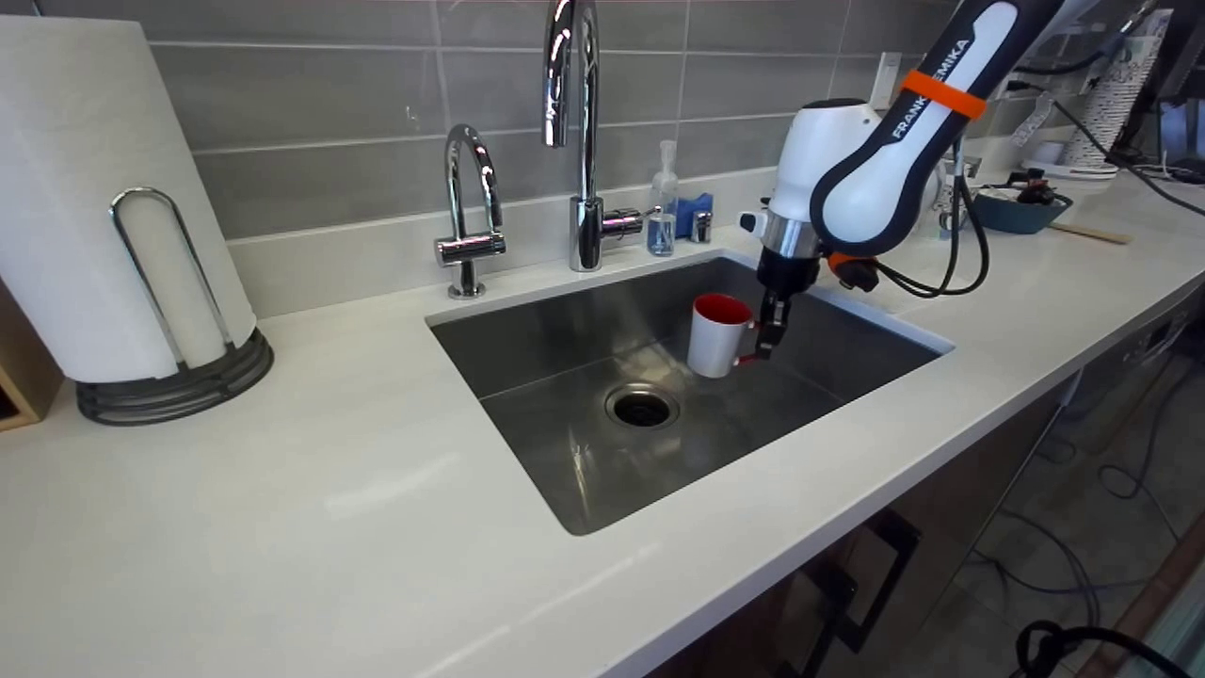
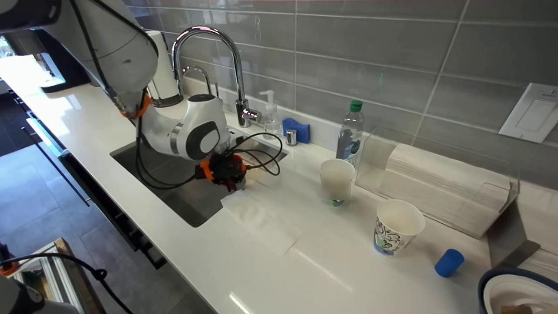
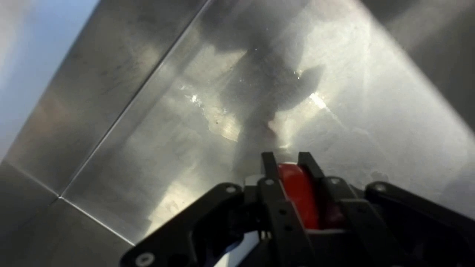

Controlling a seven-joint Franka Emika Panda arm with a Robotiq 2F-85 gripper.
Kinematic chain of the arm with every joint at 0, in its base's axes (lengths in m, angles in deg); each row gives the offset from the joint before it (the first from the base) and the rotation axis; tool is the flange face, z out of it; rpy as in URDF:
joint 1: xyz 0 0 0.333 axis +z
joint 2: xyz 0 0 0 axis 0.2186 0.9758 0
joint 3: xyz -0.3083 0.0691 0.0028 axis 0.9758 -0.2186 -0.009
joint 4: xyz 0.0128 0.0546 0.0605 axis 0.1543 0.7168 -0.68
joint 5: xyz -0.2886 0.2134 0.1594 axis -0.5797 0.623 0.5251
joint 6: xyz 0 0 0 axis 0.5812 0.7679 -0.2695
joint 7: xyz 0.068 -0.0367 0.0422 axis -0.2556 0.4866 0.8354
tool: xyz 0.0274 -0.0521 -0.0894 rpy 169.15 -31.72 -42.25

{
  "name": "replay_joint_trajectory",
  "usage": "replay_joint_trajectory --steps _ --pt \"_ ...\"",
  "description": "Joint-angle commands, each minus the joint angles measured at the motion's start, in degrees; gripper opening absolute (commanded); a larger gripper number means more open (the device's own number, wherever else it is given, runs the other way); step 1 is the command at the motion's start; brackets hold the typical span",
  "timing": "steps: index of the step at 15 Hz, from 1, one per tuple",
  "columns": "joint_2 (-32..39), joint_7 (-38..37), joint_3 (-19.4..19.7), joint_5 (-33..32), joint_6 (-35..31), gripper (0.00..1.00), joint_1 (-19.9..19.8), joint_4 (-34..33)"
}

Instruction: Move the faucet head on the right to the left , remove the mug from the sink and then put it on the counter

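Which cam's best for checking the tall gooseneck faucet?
An exterior view: it shows the gooseneck faucet with its full curve. In an exterior view whose top edge crops that curve, the spout and base show. The wrist view doesn't include it.

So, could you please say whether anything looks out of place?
Perhaps: in an exterior view, a thin white sheet, probably paper towel, lies loose on the counter at the edge of the sink, away from the stacked paper.

In an exterior view you have the white counter (image 1: 358,556); on it, a paper-towel holder (image 1: 177,400) left; tall faucet (image 1: 588,141) and soap dispenser (image 1: 663,215) far; teal bowl (image 1: 1020,214) far right.
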State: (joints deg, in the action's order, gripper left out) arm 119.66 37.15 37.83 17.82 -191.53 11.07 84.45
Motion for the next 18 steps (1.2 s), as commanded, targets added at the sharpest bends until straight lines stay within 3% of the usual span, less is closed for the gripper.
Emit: replay_joint_trajectory --steps 1,6,12,15,18 --pt "-7.4 -0.3 -1.4 1.7 0.3 0.05 -1.7 5.6" --pt "-14.9 2.6 -5.0 6.8 1.2 0.05 -5.9 11.7" --pt "-27.3 11.2 -10.1 21.8 3.8 0.05 -10.8 20.3" --pt "-35.4 15.3 -5.8 27.5 10.0 0.05 -8.1 23.3" --pt "-43.4 17.0 1.2 28.0 17.9 0.05 -5.7 25.6"
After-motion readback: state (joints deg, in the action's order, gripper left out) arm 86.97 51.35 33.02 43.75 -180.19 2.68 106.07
